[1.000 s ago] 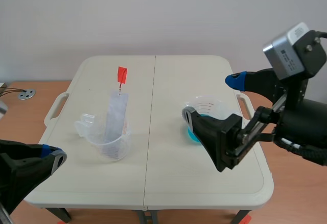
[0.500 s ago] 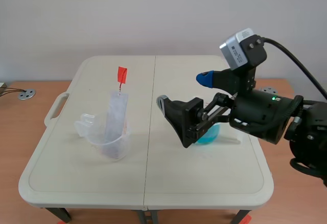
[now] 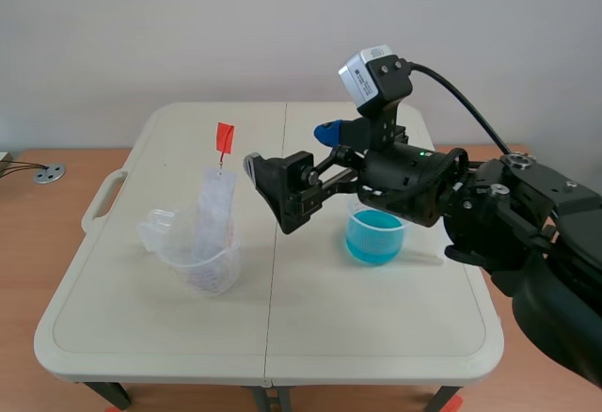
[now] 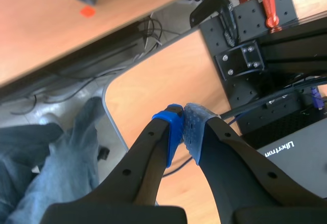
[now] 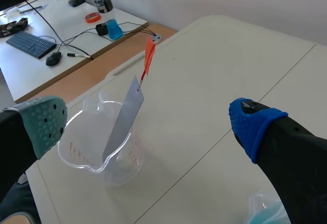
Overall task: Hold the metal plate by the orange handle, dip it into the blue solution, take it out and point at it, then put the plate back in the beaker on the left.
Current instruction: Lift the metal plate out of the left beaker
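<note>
1. Since a second ago I am swinging the right gripper [image 3: 290, 149] in from the right edge of the tabletop [image 3: 376, 337], past the blue solution [image 3: 374, 240] and toward the left beaker [image 3: 193, 260]. The left arm is dropping out of the scene view.
2. I am keeping the right gripper released, jaws wide, holding nothing.
3. I am seeing the plate [image 3: 213, 213] standing tilted in the left beaker, its long axis rising to the handle [image 3: 225, 136] on top.
4. From the right wrist, the handle is lying ahead of the gripper, in line with the gap between its fingers and not yet touched.
5. I am holding the left gripper [image 4: 183, 127] clenched on nothing, off the tabletop, so I am judging the right arm nearer.
</note>
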Robot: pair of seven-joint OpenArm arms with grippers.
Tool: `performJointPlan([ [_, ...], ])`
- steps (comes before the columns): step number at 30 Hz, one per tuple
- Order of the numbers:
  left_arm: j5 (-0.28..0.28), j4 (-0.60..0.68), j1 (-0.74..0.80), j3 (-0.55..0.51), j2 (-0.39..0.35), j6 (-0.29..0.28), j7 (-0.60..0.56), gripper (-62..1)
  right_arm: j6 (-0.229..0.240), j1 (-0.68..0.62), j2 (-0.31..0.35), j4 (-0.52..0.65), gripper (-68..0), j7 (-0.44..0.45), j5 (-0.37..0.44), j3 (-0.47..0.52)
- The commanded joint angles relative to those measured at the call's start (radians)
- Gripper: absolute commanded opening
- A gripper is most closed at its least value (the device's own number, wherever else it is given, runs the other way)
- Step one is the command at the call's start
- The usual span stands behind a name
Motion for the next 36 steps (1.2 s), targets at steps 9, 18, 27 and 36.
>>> performJointPlan([
  [9, -0.001, -0.148, -0.048, 0.08, 0.002, -0.006, -0.096, -56.4, 0.001, 0.173, -0.103, -0.133, -1.2, -0.013, 0.012, -0.058],
  [18, 0.002, -0.276, -0.129, 0.136, 0.002, -0.006, -0.101, -56.4, 0.0, 0.302, -0.219, -0.305, -1.2, -0.072, 0.011, -0.106],
  [27, 0.002, -0.284, -0.13, 0.138, 0.002, -0.006, -0.1, -56.4, 0.0, 0.367, -0.296, -0.45, -1.2, -0.074, 0.012, -0.129],
  [36, 0.002, -0.284, -0.13, 0.138, 0.002, -0.006, -0.1, -56.4, 0.0, 0.36, -0.296, -0.452, -16.7, -0.069, 0.012, -0.129],
])
